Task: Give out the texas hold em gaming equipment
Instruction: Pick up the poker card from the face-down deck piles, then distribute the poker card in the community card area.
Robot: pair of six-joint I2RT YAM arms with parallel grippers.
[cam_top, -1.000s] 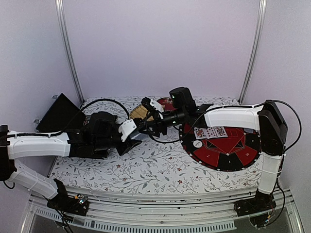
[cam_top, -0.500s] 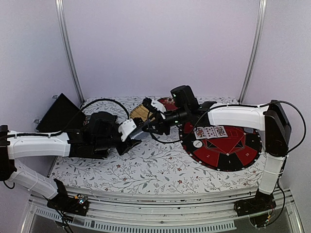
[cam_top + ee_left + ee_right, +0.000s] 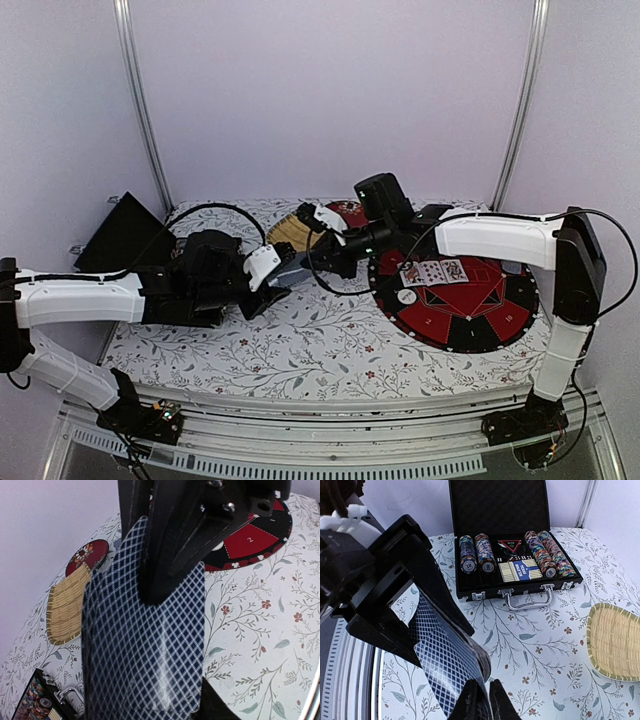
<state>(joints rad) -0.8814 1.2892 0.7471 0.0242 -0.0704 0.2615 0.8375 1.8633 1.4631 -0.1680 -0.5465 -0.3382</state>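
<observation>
Now that the right fingers have just pinched shut on the card deck, clamped mid-frame above the tabletop by the left fingers, we judge a card can be drawn.

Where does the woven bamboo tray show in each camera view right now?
Top external: woven bamboo tray, just left of picture centre.
Left wrist: tray at the left, beside the card deck.
Right wrist: tray at the right edge, cut off.
Shared landmark: black chip case.
</observation>
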